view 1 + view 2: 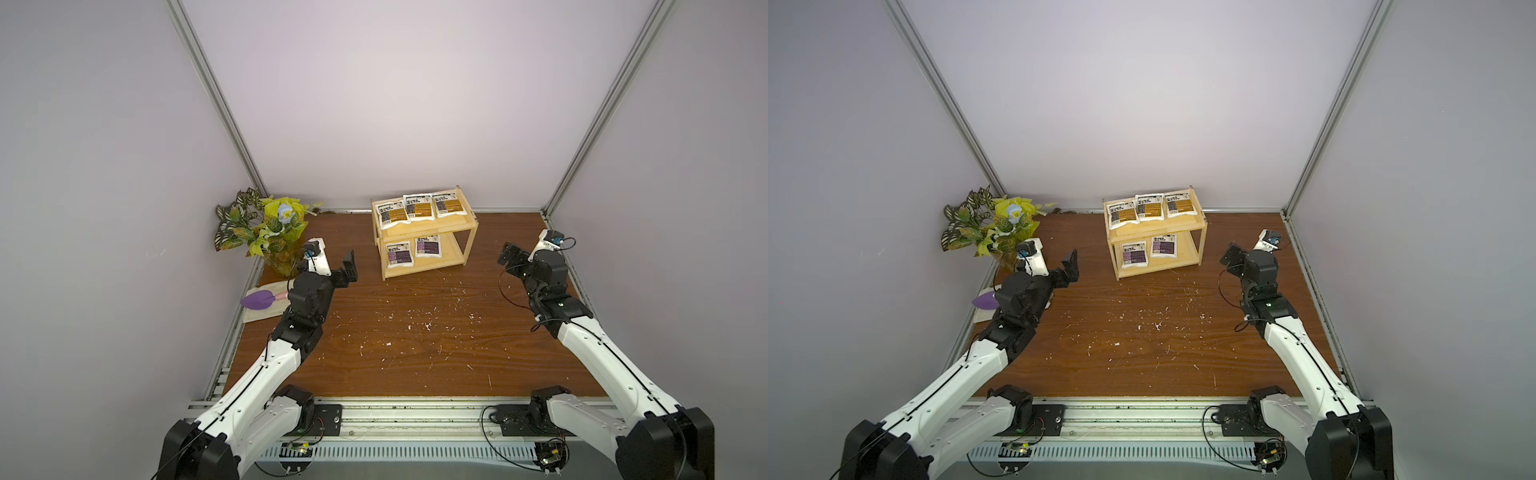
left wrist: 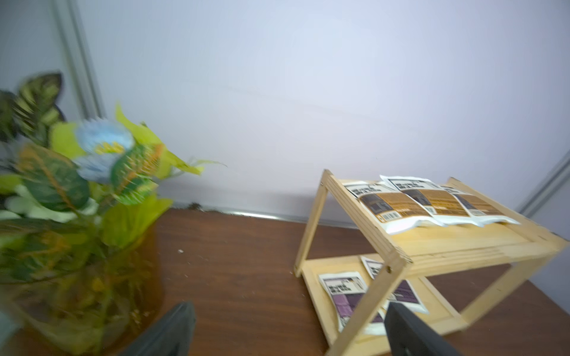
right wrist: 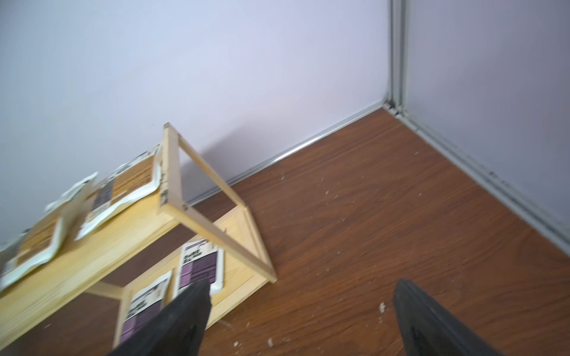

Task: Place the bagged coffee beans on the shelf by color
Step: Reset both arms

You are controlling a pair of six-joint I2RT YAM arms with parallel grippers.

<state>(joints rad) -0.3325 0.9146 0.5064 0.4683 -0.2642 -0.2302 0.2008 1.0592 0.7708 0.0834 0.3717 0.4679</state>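
The brown table (image 1: 415, 340) fills the lower middle of both top views. The left arm (image 1: 266, 365) reaches up from the lower left, elbow bent, with the left gripper (image 1: 348, 267) tipped upward left of the shelf (image 1: 428, 232). The right arm (image 1: 602, 353) reaches from the lower right, its right gripper (image 1: 510, 254) right of the shelf; neither touches it. The left wrist view catches the blurred plant (image 2: 77, 191); the right wrist view misses it. Three golden-brown bagged coffee beans (image 1: 419, 207) lie on the upper tier, two purple pouches (image 1: 400, 254) on the lower. The wrist views alone show each claw's fingers (image 3: 188, 314) spread wide, released, empty
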